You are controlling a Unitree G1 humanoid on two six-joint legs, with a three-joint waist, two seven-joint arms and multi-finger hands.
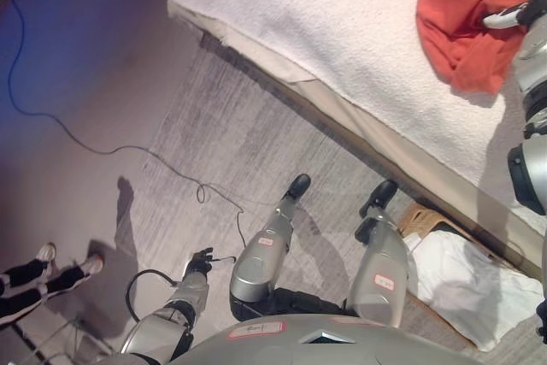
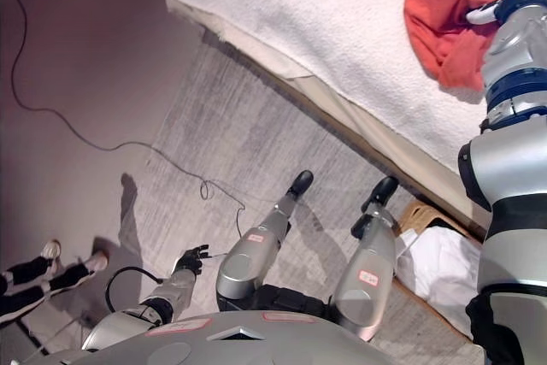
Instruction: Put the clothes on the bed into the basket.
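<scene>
The right hand point(image 1: 523, 8) is reaching onto the orange garment point(image 1: 466, 19) lying on the bed point(image 1: 325, 23); whether its fingers grip the cloth I cannot tell. The left hand point(image 1: 200, 261) hangs low, fingers open, holding nothing. Next: lift the garment and carry it down to the basket point(image 1: 419, 218) on the floor beside the bed, already holding white cloth point(image 1: 466, 284).
</scene>
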